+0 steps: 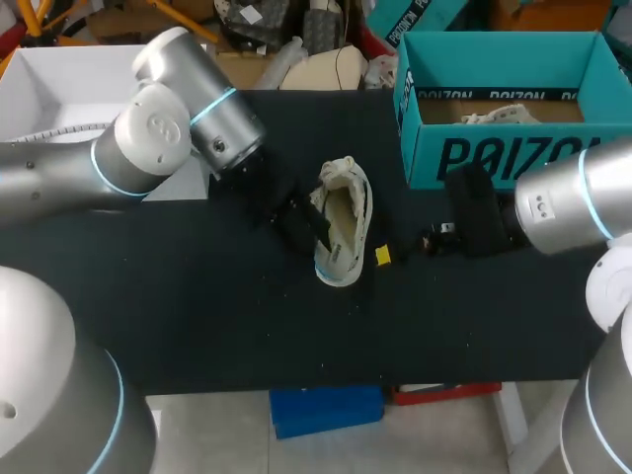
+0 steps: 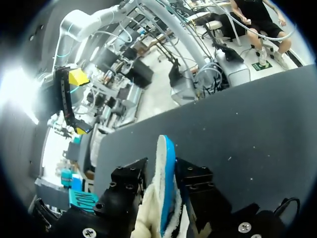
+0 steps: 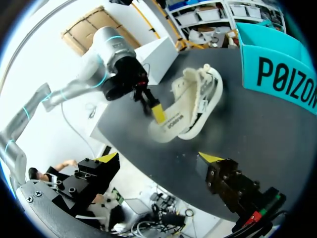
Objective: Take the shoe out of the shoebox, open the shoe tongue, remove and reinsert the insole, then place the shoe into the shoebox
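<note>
Left jaws grip the insole by its heel end; right jaws stand open.
Cream and fleecy, the shoe lies mid-tabletop (image 1: 197,316), apart from the teal cardboard shoebox (image 1: 494,158).

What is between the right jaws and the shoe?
Only bare black tabletop; the right wrist view shows it, with the shoe ahead of the open right jaws.

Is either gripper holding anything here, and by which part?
The left gripper pinches the insole by its heel end; the right gripper is open, holding nothing.
</note>
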`<state>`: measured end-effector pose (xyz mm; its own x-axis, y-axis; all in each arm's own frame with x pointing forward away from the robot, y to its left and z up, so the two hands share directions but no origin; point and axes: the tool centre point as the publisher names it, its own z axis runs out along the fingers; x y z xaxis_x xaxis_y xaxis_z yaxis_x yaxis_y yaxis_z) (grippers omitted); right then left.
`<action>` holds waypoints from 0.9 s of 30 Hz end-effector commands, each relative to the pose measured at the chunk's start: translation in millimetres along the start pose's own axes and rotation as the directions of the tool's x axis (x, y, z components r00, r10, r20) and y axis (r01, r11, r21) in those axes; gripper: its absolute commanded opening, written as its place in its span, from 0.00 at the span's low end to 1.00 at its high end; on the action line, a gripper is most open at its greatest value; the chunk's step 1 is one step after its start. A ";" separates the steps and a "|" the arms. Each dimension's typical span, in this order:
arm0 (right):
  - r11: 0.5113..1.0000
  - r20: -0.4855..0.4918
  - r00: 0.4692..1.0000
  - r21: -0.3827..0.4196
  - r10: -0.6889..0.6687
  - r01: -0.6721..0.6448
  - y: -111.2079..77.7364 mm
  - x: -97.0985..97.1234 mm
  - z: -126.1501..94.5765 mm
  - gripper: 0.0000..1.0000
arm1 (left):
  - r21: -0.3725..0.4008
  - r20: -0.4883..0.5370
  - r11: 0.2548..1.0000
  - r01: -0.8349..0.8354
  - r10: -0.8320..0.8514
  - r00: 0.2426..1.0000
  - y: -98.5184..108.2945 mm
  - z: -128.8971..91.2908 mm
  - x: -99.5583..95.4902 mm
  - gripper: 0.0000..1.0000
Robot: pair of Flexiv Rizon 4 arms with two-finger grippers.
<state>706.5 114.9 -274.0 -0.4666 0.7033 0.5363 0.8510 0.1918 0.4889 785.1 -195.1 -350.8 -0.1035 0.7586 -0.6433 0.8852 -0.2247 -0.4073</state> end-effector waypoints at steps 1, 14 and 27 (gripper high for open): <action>1.000 0.004 1.000 0.001 0.001 -0.001 0.2 1.1 1.2 1.00 | -0.024 -0.020 0.999 0.031 -0.031 0.999 -9.5 5.8 6.5 0.18; 1.000 0.004 1.000 0.001 0.001 -0.001 0.2 1.1 1.2 1.00 | -0.026 0.056 0.999 0.036 -0.034 0.998 7.2 3.2 10.3 0.00; 1.000 0.004 1.000 0.001 0.001 -0.001 0.2 1.1 1.2 1.00 | -0.145 0.076 0.989 0.027 -0.017 0.997 44.8 7.4 0.1 0.00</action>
<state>706.5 114.9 -274.0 -0.4665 0.7035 0.5361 0.8510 0.1918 0.4889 822.7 -202.9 -372.1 -0.1507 0.7114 -0.6864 0.9330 -0.1271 -0.3366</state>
